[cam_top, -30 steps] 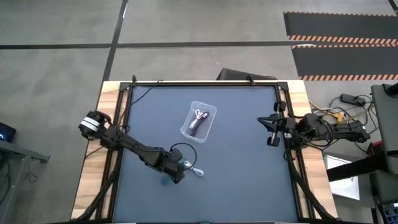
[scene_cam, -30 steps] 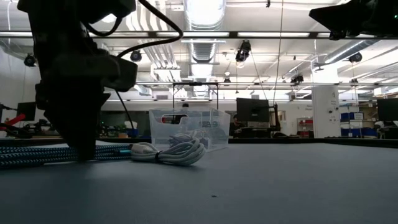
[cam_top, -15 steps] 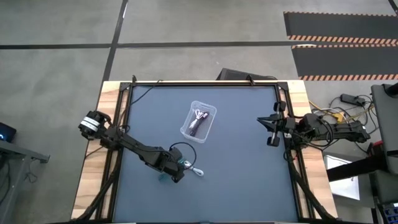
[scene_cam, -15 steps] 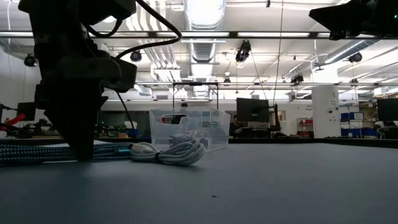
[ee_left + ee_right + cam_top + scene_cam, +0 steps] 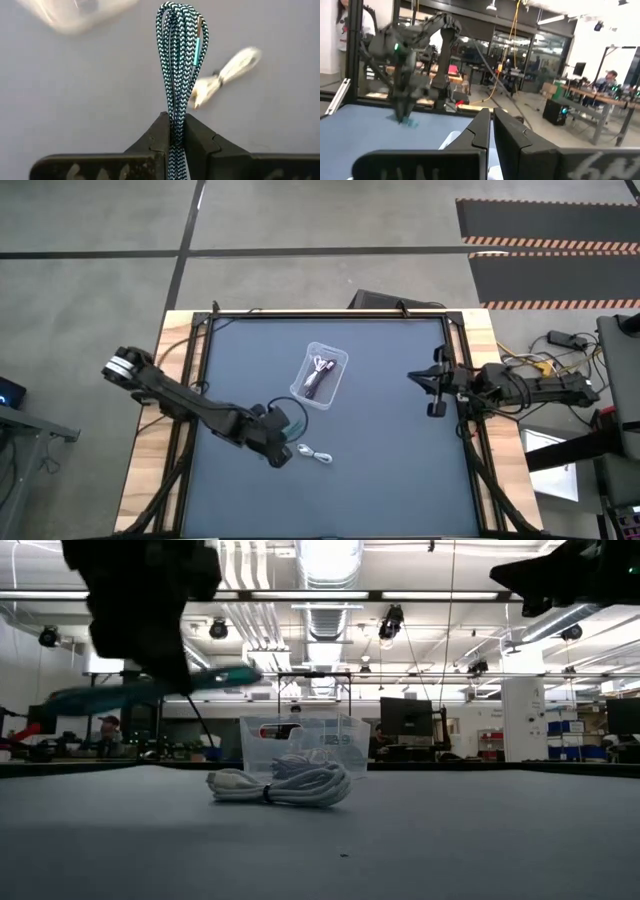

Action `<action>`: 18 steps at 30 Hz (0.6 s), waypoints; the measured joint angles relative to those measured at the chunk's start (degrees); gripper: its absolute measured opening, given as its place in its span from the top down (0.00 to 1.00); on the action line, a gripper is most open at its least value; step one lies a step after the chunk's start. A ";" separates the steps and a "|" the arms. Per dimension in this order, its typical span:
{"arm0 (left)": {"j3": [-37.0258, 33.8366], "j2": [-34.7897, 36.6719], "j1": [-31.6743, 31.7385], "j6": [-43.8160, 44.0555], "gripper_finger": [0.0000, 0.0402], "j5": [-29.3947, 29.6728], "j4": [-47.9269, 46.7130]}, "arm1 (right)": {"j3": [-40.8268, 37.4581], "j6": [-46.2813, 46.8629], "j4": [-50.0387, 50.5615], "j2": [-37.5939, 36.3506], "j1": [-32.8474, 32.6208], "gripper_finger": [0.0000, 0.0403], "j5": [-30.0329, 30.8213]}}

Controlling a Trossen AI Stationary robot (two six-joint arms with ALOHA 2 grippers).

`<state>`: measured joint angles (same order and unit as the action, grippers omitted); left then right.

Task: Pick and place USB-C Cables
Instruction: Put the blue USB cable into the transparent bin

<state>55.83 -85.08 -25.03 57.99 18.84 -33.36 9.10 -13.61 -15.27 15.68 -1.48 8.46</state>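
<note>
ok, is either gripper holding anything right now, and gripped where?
The left gripper is shut on the teal-green cable, pinching its folded bundle around the middle, lifted off the table. The right gripper holds nothing.

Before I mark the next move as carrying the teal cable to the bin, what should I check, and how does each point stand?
1. Grip: left gripper has its fingers shut on the teal cable. Ok.
2. Lift: in the low view the teal cable hangs above the table. Ok.
3. Bundle intact: its loops lie together in the left wrist view. Ok.
4. White cable lies apart on the table, not dragged along. Ok.
5. Clear bin is open-topped and already holds cables; room for one more: cannot tell.
6. Right gripper waits at the table's right side, away from the bin. Ok.
</note>
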 joint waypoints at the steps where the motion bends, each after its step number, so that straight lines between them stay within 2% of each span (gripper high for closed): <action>1: 0.00 1.25 -0.03 -1.23 0.95 1.66 0.16 | 0.00 0.59 -0.03 0.62 0.00 0.97 -0.01; 4: -0.14 4.74 -0.20 -7.28 0.95 6.99 2.91 | 0.00 1.93 -0.58 2.68 -0.02 0.97 -0.06; 7: -1.22 7.49 -0.19 -16.95 0.95 10.32 11.33 | 0.00 2.88 -2.35 4.91 -0.03 0.97 -0.16; 13: -4.28 9.10 -0.09 -40.60 0.95 11.29 36.97 | -0.01 3.54 -9.03 10.16 -0.65 0.97 -1.43; 18: -8.03 8.04 0.23 -55.36 0.95 11.35 55.49 | -0.02 3.58 -15.23 15.34 -2.03 0.97 -1.45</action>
<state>47.80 -77.04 -24.81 2.64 30.19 22.13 9.08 -10.02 -30.50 31.03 -3.50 7.01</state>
